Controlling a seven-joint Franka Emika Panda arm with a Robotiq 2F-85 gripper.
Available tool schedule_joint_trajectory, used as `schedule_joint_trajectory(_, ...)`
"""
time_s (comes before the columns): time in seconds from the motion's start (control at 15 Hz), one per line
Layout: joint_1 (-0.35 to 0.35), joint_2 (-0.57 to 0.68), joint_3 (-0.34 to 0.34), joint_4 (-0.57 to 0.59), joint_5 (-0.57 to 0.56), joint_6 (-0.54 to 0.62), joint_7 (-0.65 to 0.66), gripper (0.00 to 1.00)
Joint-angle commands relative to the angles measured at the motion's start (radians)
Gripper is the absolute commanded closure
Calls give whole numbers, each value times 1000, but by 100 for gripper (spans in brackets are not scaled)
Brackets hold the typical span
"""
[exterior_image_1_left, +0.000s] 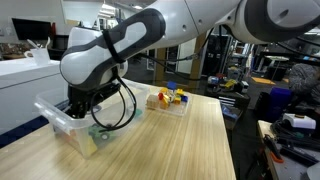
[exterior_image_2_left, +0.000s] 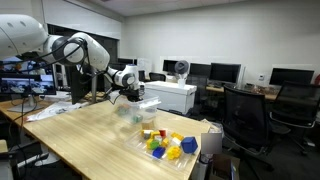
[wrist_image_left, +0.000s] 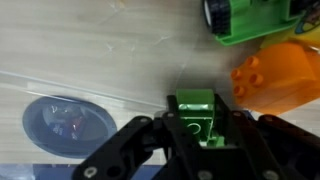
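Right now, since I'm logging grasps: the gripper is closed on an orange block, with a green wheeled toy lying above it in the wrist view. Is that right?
Not quite. The wrist view shows the gripper closed on a green block; the orange block lies free beside it. The green wheeled toy is above, as you said.

- Arm (exterior_image_1_left: 150, 30): thick, rounded white shells with a slight gloss, seen in both exterior views.
- Joints: black bands set between the white segments.
- Cable (exterior_image_1_left: 128, 106): thin and black, in a loose loop beside the wrist.
- Gripper (wrist_image_left: 203, 108): matte black, with two flat-faced fingers on hinged link bars that widen toward the base in the wrist view.
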Motion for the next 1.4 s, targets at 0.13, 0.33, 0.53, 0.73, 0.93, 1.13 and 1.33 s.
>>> schedule_joint_trajectory(0.13,-22,-25,21,-38,-5,51,-38,89)
schedule_joint_trajectory(0.33,-13,-97,11,-116,-13,77,-18,89)
schedule_joint_trajectory(0.53,-16,-228,19,-251,-19,-21,-39,89)
schedule_joint_trajectory(0.73,-47,-408,66,-408,1,-101,-128,89)
schedule_joint_trajectory(0.93,-107,-530,95,-410,89,-42,-95,89)
schedule_joint_trajectory(1.13,-242,-626,54,-424,232,-16,-70,89)
schedule_joint_trajectory(1.33,-335,-626,-34,-479,275,-17,-9,89)
